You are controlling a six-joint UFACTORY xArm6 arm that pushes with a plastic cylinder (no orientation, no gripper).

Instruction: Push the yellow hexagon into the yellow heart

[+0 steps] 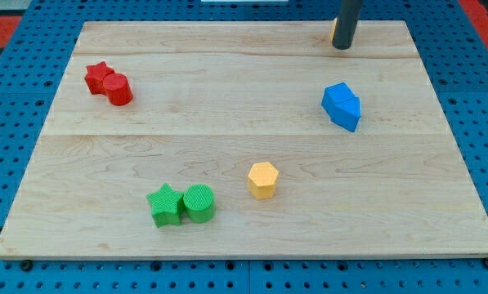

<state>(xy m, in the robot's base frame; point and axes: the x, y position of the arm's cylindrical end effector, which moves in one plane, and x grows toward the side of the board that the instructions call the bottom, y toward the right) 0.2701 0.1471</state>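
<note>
Nearest, bottom centre-left of the frame: green star (165, 204) and green cylinder (199, 202), side by side and touching, star to the view's left. Just right of them and a bit higher, apart from both, sits the yellow hexagon (262, 180), upright on the wooden surface (227, 106), w/ bare wood all around it.

Mid-depth, right side of the frame: two blue blocks (342, 106) pressed together; exact shapes hard to make out, they read as one angular lump. Well apart from the hexagon.

Upper left of the frame: red star (99, 77) and red cylinder (118, 90), touching, star further back and to the left.

Far edge, upper right of centre: dark rod comes down from the top of the frame, my tip (342, 47) resting at the board's back edge. A sliver of yellow-orange (333, 30) shows just at the rod's left side, mostly hidden behind it; shape can't be told. Tip is well apart from the yellow hexagon, which lies far toward the view's bottom and left of it. No gripper on this arm, so nothing is grasped; rod only.
</note>
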